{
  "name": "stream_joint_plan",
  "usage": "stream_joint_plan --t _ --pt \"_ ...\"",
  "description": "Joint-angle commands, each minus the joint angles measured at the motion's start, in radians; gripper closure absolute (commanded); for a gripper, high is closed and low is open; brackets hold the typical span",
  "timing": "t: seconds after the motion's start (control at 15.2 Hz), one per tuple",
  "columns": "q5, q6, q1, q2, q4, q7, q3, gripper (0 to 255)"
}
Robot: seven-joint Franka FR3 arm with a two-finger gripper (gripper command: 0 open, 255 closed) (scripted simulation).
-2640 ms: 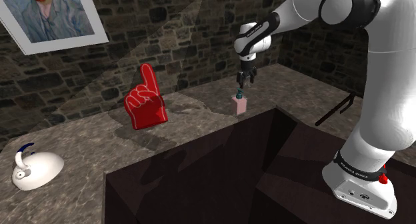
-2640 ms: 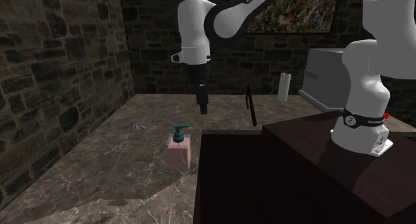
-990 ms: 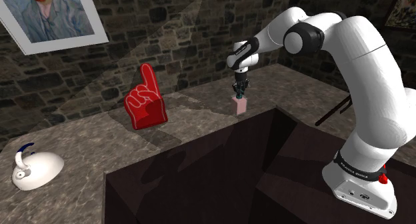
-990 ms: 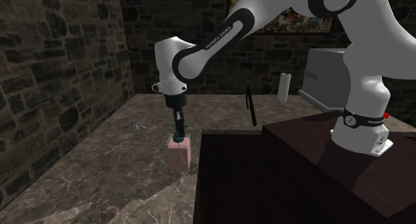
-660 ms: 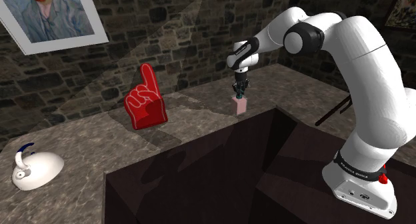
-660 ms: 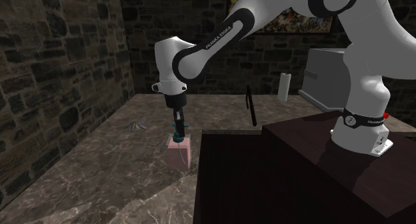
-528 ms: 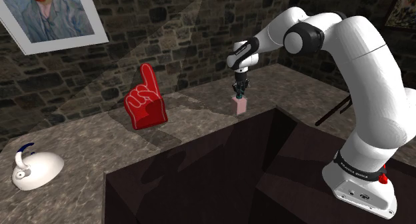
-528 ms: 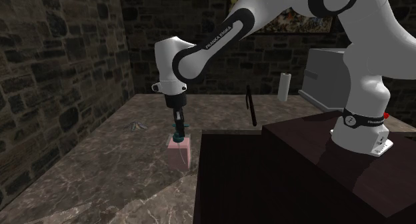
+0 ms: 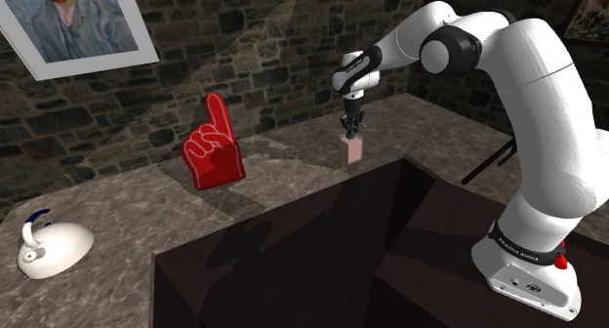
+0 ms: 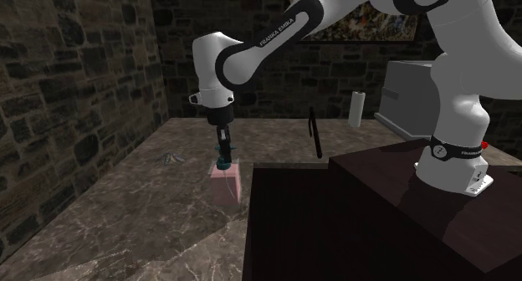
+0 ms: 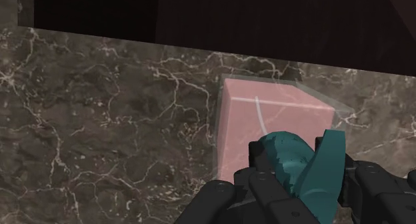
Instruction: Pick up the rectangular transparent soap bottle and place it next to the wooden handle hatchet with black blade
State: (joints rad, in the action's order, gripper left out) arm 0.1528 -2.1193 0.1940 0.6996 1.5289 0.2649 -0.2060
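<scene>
The soap bottle [image 9: 351, 150] is a clear rectangular block filled with pink liquid, topped by a teal pump. It hangs just above the marble counter [image 9: 127, 204], close to the dark stand's corner. My gripper [image 9: 350, 130] points straight down and is shut on the teal pump [image 10: 222, 160]. In the wrist view the black fingers [image 11: 267, 189] clasp the pump [image 11: 297, 166] above the pink body [image 11: 267, 123]. The hatchet [image 10: 315, 133], drawn dark and thin, lies on the counter farther back; it is also the dark streak [image 9: 488, 164] at the shoulder view's right.
A red foam hand [image 9: 210, 145] stands on the counter at the shoulder view's left of the bottle, and a white kettle-like thing [image 9: 49, 246] farther left. The dark stand [image 9: 322, 248] borders the bottle. A paper roll [image 10: 357, 109] and a grey box [image 10: 418, 91] sit behind the hatchet.
The arm has risen a little with the bottle in its grip. The bottle has come up off the counter; half a second ago it still stood there.
</scene>
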Motion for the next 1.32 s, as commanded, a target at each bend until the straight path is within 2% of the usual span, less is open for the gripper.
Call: stream_joint_plan --t 0.0,1.25 --pt "-0.003 0.017 -0.001 -0.014 -0.002 -0.001 -0.002 255" --pt "-0.029 0.208 -0.008 -0.129 -0.08 -0.016 -0.019 255"
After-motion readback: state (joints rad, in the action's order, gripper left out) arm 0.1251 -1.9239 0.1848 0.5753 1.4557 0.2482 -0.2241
